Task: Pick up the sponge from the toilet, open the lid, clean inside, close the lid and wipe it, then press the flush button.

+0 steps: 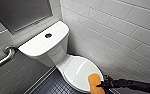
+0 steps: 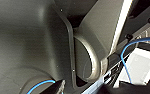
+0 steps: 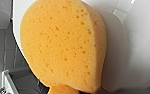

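The white toilet [image 1: 41, 45] stands against the tiled wall with its lid [image 1: 77, 70] down over the bowl. On the tank top sits the dark round flush button [image 1: 48, 35]. The orange-yellow sponge [image 1: 96, 83] rests on the lid's front right edge. My right gripper [image 1: 103, 84] comes in from the right and is shut on the sponge's end. Up close in the right wrist view, the sponge [image 3: 63, 47] lies pressed against the glossy white lid [image 3: 138, 50]. My left gripper is open.
A metal grab bar [image 1: 3, 60] runs along the wall left of the tank. White tiled wall [image 1: 116, 30] stands close on the toilet's right. Dark tiled floor [image 1: 51, 86] lies left of the bowl. A blue cable [image 2: 131, 47] crosses dark robot parts in the left wrist view.
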